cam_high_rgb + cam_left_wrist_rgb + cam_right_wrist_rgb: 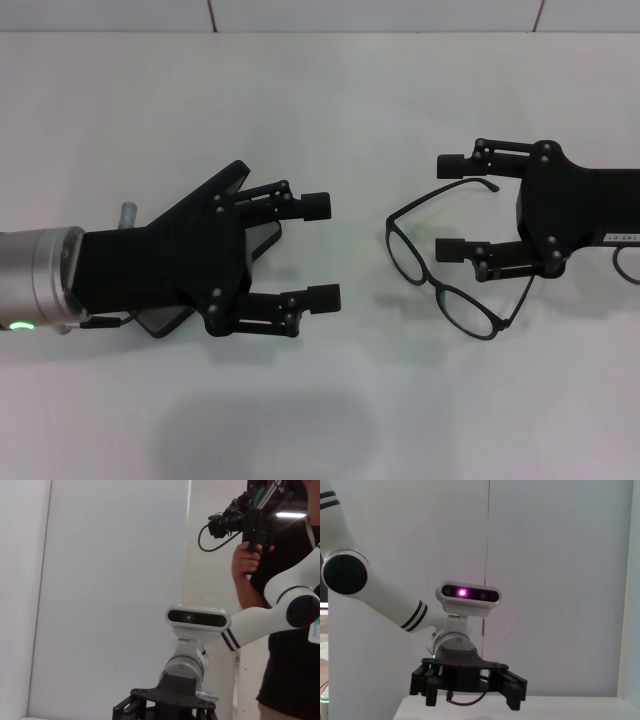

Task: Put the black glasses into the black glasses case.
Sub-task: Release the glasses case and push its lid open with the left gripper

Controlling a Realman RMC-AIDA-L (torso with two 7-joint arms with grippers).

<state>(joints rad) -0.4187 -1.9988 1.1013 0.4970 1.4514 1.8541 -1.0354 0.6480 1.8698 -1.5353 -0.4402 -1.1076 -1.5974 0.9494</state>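
The black glasses (pixel 441 272) lie unfolded on the white table, right of centre in the head view. My right gripper (pixel 452 207) is open over them, and one temple arm runs between its fingers. On the left, my left gripper (pixel 321 251) is open and holds nothing. It hovers over the black glasses case (pixel 160 322), most of which is hidden by the hand. From the left wrist view the right gripper (pixel 165 707) shows far off. The right wrist view likewise shows the left gripper (pixel 468 681) at a distance.
The white table (pixel 330 110) ends at a wall at the back. A gap of bare table separates the two grippers. Behind my right arm, a person holding a camera (pixel 250 520) stands in the left wrist view.
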